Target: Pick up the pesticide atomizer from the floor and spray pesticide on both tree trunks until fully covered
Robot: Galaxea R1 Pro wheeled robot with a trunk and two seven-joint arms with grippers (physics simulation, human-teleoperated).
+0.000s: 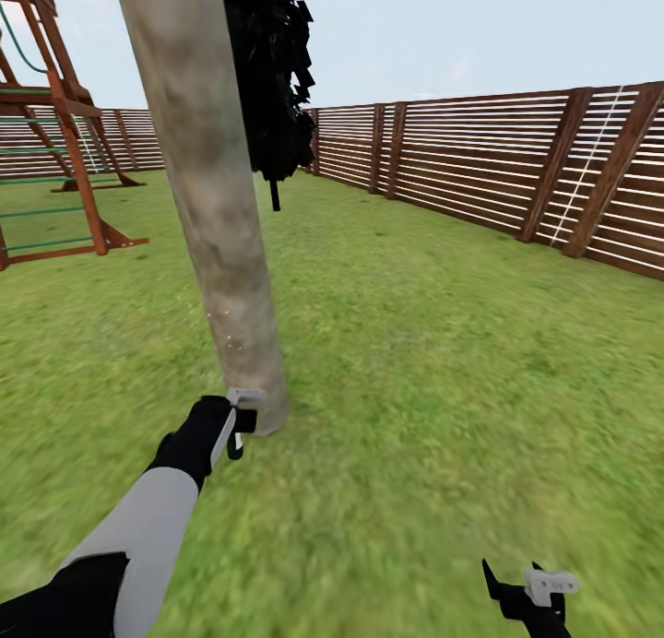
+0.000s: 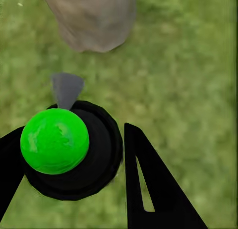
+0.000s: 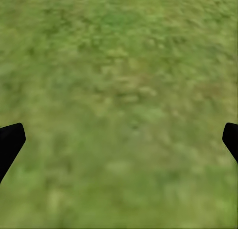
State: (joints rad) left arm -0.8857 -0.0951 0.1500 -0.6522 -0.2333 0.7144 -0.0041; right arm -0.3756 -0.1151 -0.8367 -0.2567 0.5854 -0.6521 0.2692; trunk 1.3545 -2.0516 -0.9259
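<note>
Left hand (image 2: 74, 159) gripping black round atomizer with green ball top (image 2: 55, 140), grey nozzle pointing at upright mottled grey-brown tree trunk (image 1: 207, 205) just ahead. Right hand (image 1: 533, 590) hanging apart, empty.

Outdoor garden/backyard, simulator render. Lawn (image 1: 443, 343) covers the whole ground, same grass under both wrist cameras. Brown slatted wooden fence (image 1: 480, 159) runs along the right side and across the back, closing the yard at the far corner. Thick grey-brown tree trunk (image 1: 207, 195) stands in the grass close ahead; dark jagged foliage (image 1: 272, 76) hangs just behind it. Red-brown wooden play frame (image 1: 65, 131) with green rungs sits at the left edge near the back fence. Pale sky (image 1: 480, 29) above the fence line.
</note>
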